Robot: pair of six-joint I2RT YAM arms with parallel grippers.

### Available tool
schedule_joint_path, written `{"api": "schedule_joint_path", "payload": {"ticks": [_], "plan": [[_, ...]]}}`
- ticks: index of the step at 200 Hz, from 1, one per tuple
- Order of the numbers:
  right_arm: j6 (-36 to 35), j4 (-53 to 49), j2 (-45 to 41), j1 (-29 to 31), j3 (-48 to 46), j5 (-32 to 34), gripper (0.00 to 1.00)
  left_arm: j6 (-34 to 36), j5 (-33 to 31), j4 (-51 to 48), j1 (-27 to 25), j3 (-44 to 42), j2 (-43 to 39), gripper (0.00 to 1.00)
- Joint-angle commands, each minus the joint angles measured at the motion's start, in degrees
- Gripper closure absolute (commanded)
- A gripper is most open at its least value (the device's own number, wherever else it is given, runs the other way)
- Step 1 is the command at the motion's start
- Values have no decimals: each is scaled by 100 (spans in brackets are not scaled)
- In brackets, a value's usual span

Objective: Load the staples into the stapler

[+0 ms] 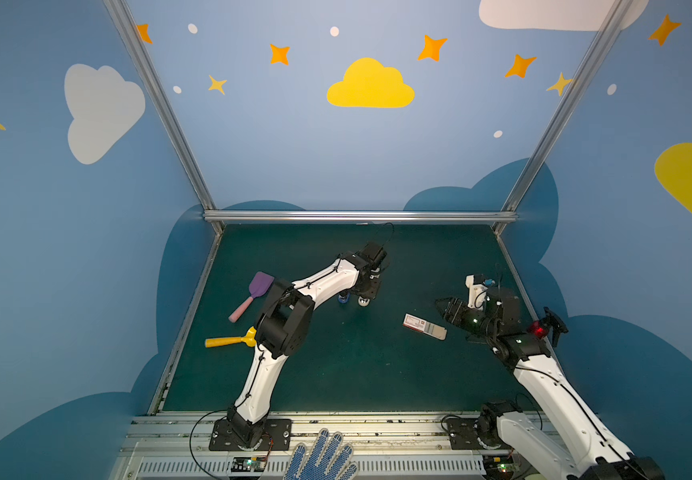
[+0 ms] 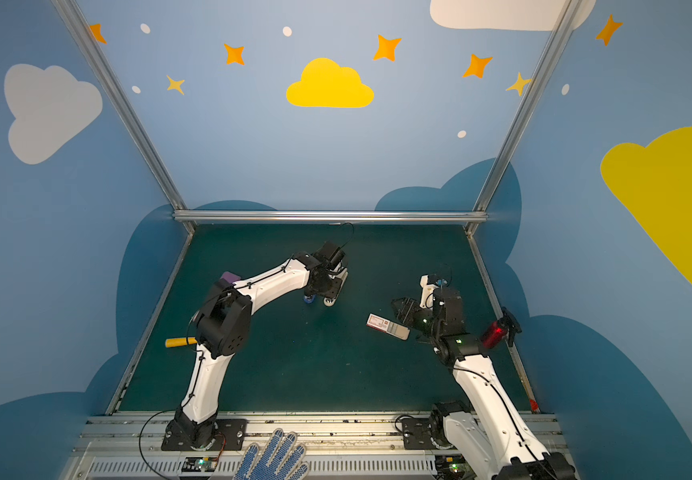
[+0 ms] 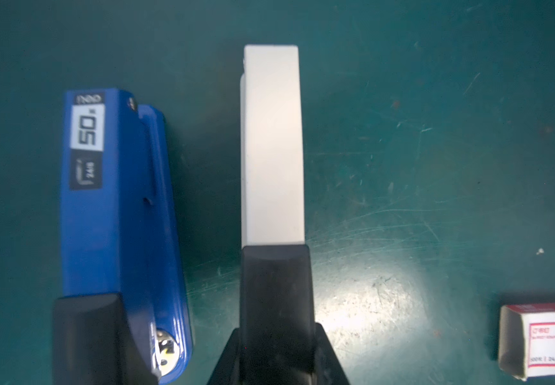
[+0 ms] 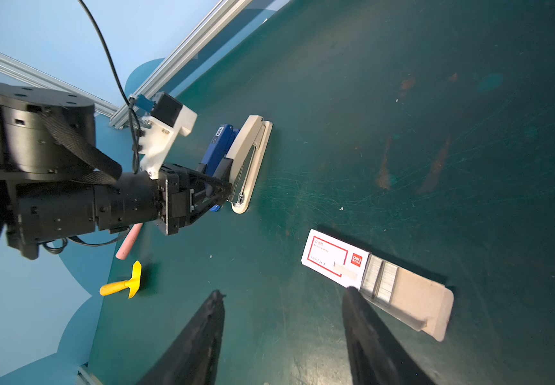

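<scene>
Staples (image 4: pixel 379 279) lie unloaded in the pulled-out tray (image 4: pixel 419 300) of their box (image 1: pixel 417 323) right of centre, beside the wide, empty right pincer (image 4: pixel 282 291); the left pincer (image 3: pixel 182 271), narrowly parted, sits over the blue stapler (image 3: pixel 116 216) and white stapler (image 3: pixel 271 150), grip unclear.

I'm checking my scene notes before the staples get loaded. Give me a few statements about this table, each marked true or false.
1. The small white cardboard staple box with red print has its beige inner tray slid out. True.
2. The right hand is shut on that box. False: its jaws stand open with nothing between.
3. The blue stapler and the white stapler lie side by side. True.
4. The yellow plastic toy scraper lies between the staplers. False: it lies apart, near the green table's left edge.
</scene>
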Motion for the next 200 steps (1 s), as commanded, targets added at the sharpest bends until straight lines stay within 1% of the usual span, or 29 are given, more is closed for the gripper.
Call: {"api": "schedule_joint_path", "payload": {"ticks": [1,34,108,121,141,169,188,200], "plan": [[-23,92,-135,-22,-27,41,42,-135,326,-276,-33,-321,345,96],[-23,82,-157,-22,-34,53,42,-123,405,-159,-27,-447,375,96],[-12,69,-215,-23,-29,80,42,-127,575,-227,-40,-404,512,96],[-15,65,-227,-22,-27,88,42,-140,506,-234,-41,-372,426,90],[3,81,-227,-21,-27,80,42,-136,369,-329,-42,-195,303,76],[51,82,-210,-22,-44,53,41,-110,378,-440,-33,71,162,69],[73,91,-218,-13,-57,36,41,-92,380,-502,-30,211,74,67],[74,87,-225,-22,-67,44,41,-97,346,-538,-24,283,35,64]]}}
